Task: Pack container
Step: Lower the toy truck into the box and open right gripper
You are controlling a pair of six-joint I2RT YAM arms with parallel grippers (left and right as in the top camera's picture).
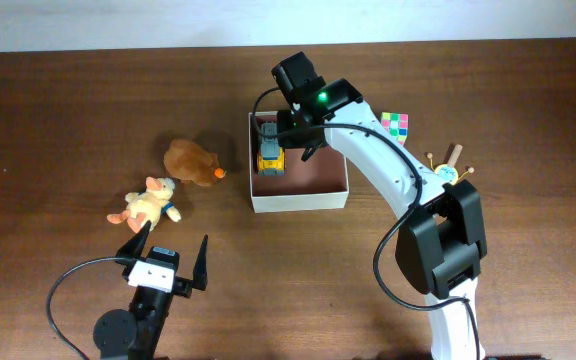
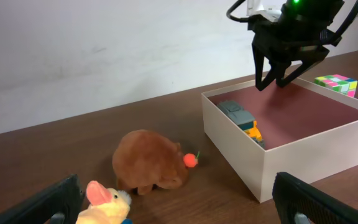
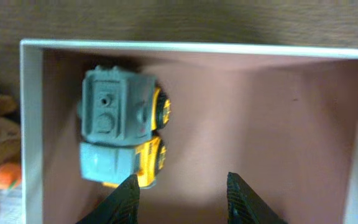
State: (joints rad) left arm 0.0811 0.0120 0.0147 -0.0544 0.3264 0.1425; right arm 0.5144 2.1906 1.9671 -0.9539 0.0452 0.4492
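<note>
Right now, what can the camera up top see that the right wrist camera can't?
Only overhead: the yellow plush toy, the colourful cube and the left end effector, open.
Only right wrist: the toy truck close enough to show its black wheels, seen past the partly open right end effector.
Both: the container with the truck against one wall, and the brown plush outside it, though the wrist view catches just its edge.

Tool (image 3: 180,186), fingers partly spread, hangs over container (image 3: 185,47) holding a toy truck (image 3: 118,134).
</note>
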